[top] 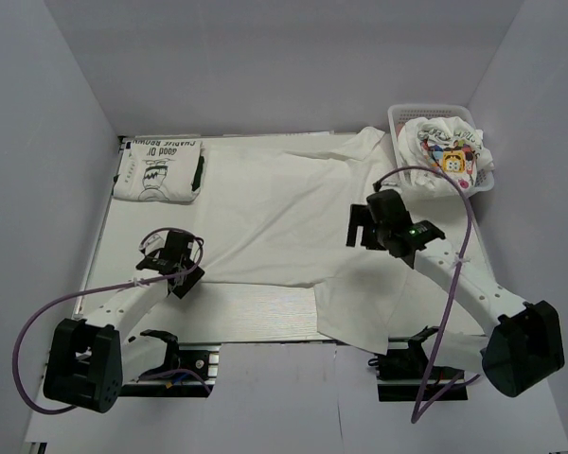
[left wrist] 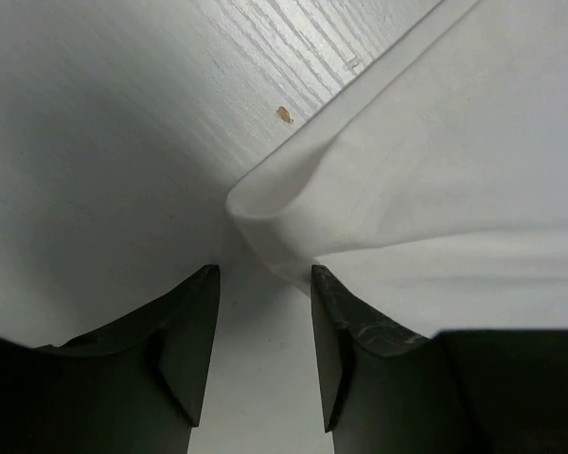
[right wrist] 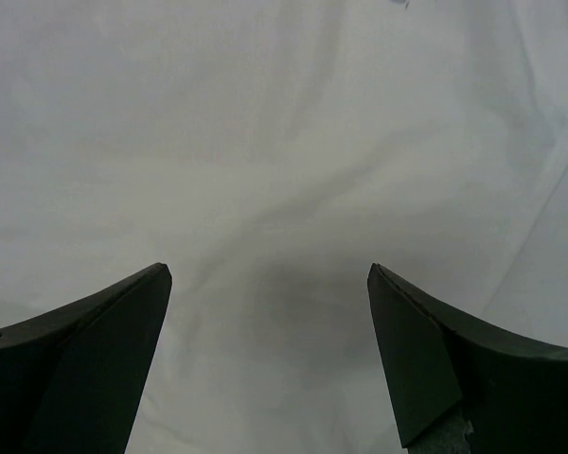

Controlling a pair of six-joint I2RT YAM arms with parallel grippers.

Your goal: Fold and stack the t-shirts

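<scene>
"White cotton near your jaws?"

"Yes. My left gripper (left wrist: 265, 284) stands parted and empty, with a rolled corner of the spread t-shirt (left wrist: 435, 170) just ahead of its tips on the pale wood-grain table (left wrist: 104, 142). My right gripper (right wrist: 270, 274) gapes wide above the same shirt, holding nothing."

"Farther off?"

"A folded t-shirt (top: 159, 170) with green-black lettering lies far left. Far right, a mesh basket (top: 394, 118) holds a bundled cartoon-print t-shirt (top: 450, 156). Grey walls stand around."
</scene>
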